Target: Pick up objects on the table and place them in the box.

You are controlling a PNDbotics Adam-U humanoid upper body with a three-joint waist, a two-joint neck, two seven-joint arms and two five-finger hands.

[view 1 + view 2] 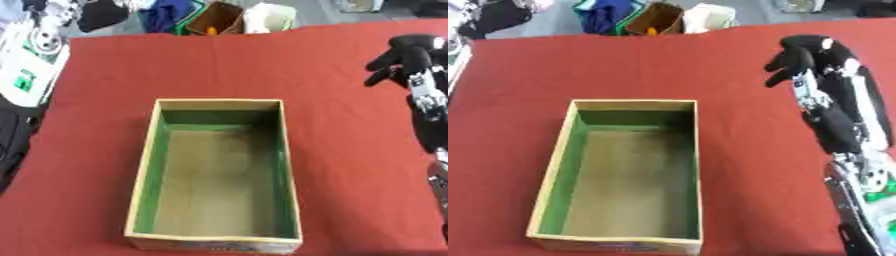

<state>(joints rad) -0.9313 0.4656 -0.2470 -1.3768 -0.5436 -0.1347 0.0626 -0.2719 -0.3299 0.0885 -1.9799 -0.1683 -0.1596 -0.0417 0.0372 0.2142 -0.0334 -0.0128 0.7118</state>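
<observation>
An open cardboard box [219, 103] with green inner walls stands in the middle of the red tablecloth [350, 150]; its floor is bare. My right hand [807, 52], black, hangs over the cloth beyond the box's far right corner. Its fingers [776, 64] droop loosely down and to the left, with nothing seen between them. The silver and black forearm [842, 125] runs down the right edge of the view. No loose object shows on the cloth. My left hand is partly in sight at the top left.
Past the table's far edge sit a brown carton [214, 19], blue cloth [171, 12] and a white bag [267, 17]. White parts of my left arm show at the left side, with a black shape [13, 140] below them.
</observation>
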